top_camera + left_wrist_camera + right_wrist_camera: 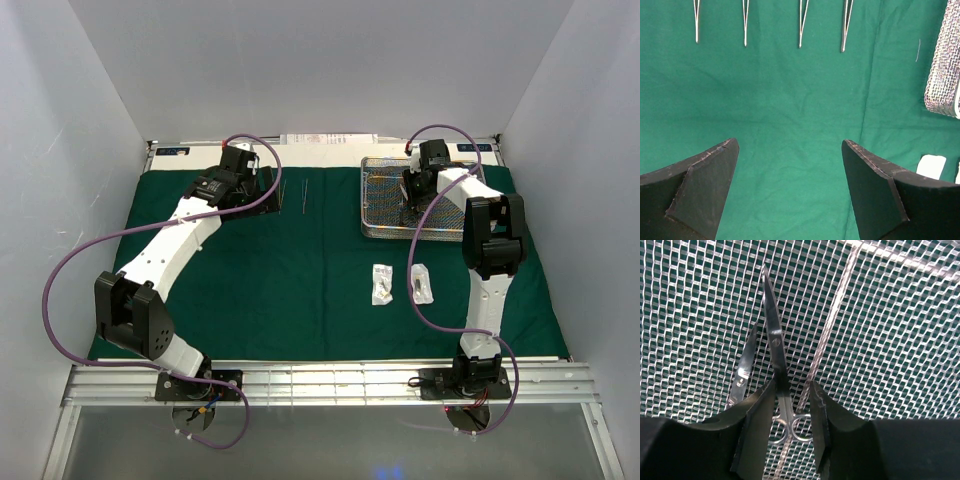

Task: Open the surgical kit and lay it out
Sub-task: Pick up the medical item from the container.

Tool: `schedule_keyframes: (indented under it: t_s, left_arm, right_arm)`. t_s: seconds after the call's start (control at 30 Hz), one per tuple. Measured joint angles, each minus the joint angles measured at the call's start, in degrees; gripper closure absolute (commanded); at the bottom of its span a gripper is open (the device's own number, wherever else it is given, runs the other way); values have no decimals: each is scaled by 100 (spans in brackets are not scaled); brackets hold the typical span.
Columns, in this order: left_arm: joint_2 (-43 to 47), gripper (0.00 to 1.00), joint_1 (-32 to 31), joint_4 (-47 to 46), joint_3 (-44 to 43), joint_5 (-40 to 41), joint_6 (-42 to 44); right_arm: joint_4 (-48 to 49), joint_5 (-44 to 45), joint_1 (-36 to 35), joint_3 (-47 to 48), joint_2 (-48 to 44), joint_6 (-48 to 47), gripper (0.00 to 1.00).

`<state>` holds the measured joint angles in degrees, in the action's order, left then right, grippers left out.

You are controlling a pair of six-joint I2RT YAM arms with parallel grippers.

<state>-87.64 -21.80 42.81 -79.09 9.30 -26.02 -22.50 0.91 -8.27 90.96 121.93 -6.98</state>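
Reaching into the wire-mesh tray (890, 340), the right tool (791, 385) straddles slim scissors (774, 335); I cannot tell whether it grips them. The left tool (790, 145) hangs wide apart over the green cloth (790, 100), near 4 metal instruments (800, 25).

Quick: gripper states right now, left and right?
Left gripper: open, empty, over the green cloth.
Right gripper: jaws straddling scissors in the mesh tray; whether it grips them cannot be told.
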Motion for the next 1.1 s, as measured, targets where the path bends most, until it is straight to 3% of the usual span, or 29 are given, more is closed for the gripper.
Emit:
schedule_keyframes:
  t_s: [0.23,0.4,1.1]
  left_arm:
    - [-22,6,0,-22,44,-81,-2]
    - [-35,6,0,-39,63,-103,-2]
    - [-46,6,0,-48,79,-142,-85]
  right_arm:
    - [2,-46,0,79,72,-61,66]
    - [-7,-109,-17,76,81,-125,92]
    - [-98,293,-9,162,-166,-2,92]
